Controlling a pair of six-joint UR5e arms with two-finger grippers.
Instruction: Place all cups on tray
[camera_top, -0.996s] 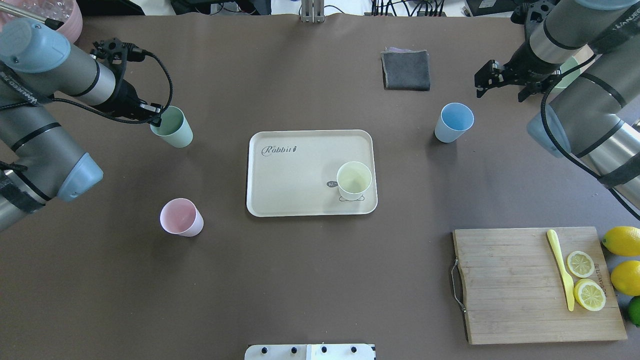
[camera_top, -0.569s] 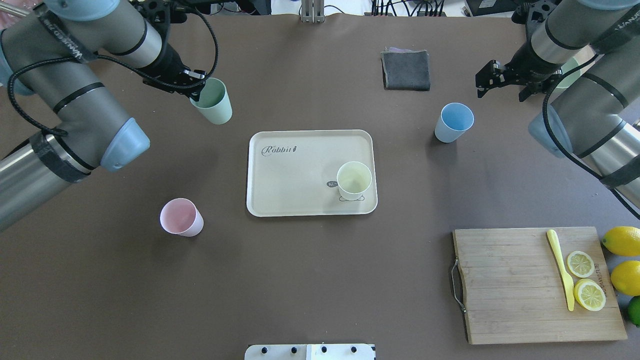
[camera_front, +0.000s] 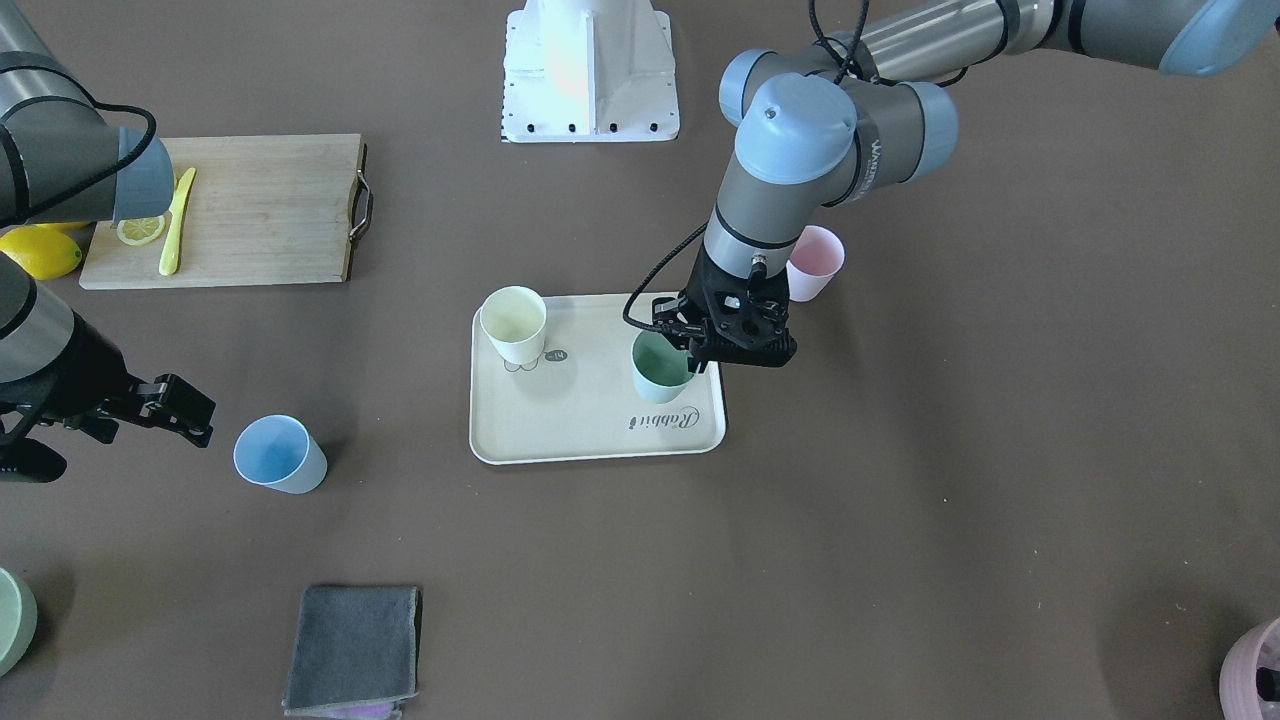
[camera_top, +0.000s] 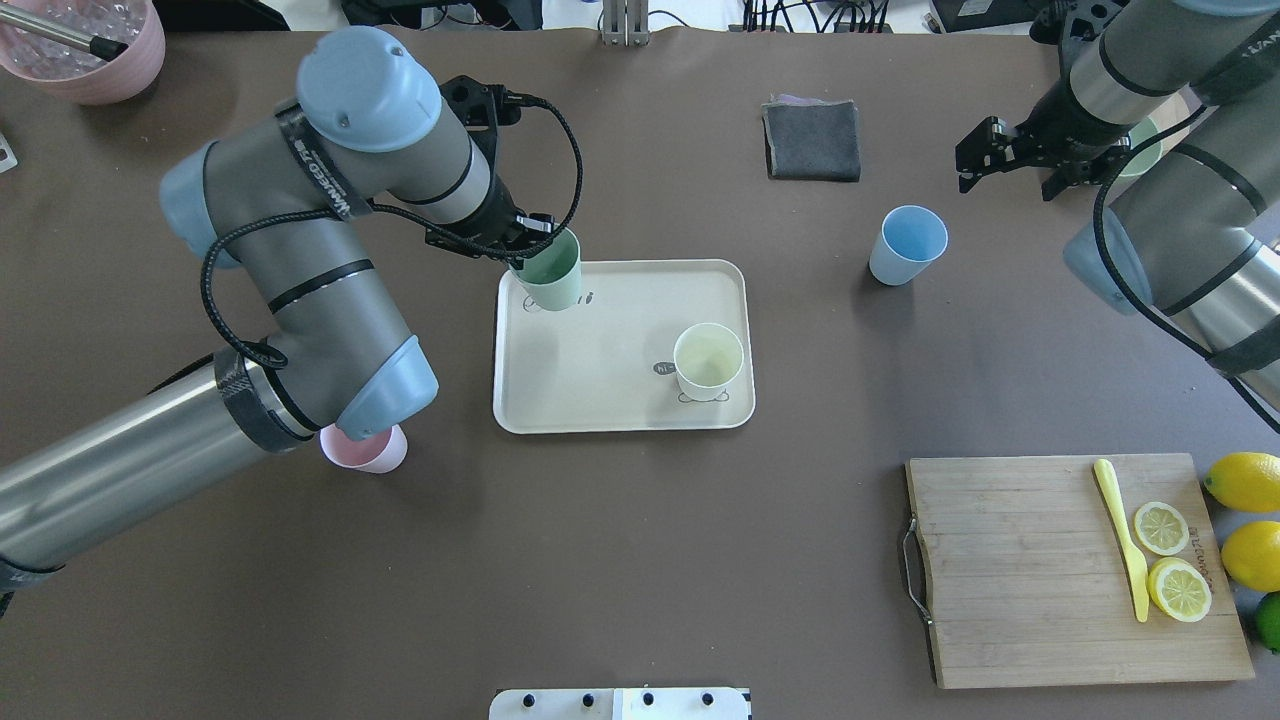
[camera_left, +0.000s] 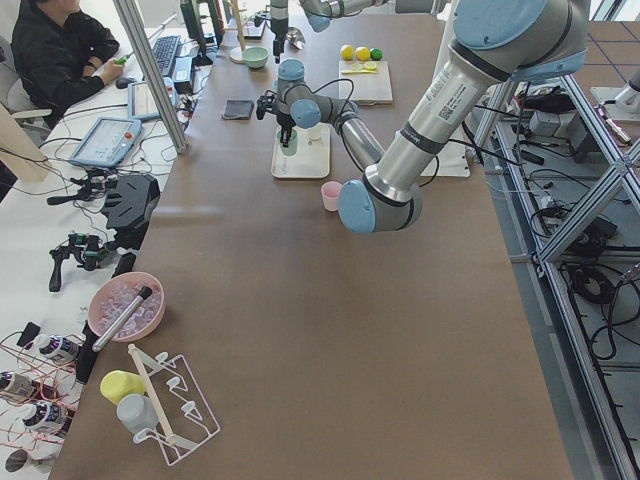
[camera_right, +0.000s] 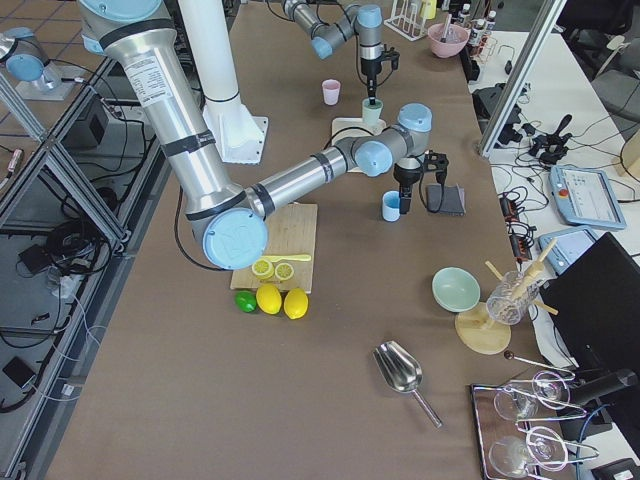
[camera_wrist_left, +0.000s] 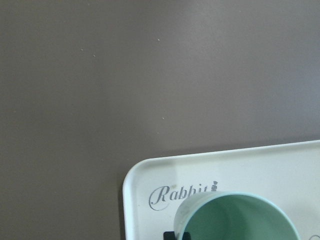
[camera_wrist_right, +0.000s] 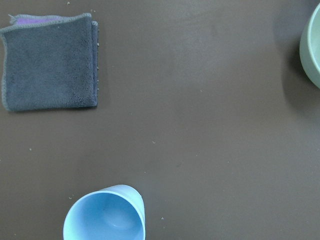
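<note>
My left gripper (camera_top: 527, 243) is shut on the rim of the mint green cup (camera_top: 551, 278) and holds it upright over the far-left corner of the cream tray (camera_top: 600, 340), above the "Rabbit" script (camera_wrist_left: 172, 195). I cannot tell whether the cup touches the tray. The yellow cup (camera_top: 708, 362) stands on the tray's near-right part. The blue cup (camera_top: 907, 245) stands on the table right of the tray, also in the right wrist view (camera_wrist_right: 106, 216). The pink cup (camera_top: 372, 455) stands left of the tray, partly hidden by my left elbow. My right gripper (camera_top: 1012, 170) is open and empty, beyond the blue cup.
A folded grey cloth (camera_top: 812, 140) lies beyond the tray. A wooden cutting board (camera_top: 1020, 580) with lemon slices and a yellow knife lies near right, whole lemons (camera_top: 1245, 480) beside it. A pale green bowl (camera_wrist_right: 312, 45) and a mauve pot (camera_top: 90, 50) stand at the far corners.
My left arm has swung right with the mint green cup, from the table's left side to over the tray's far-left corner. The right arm has hardly moved.
</note>
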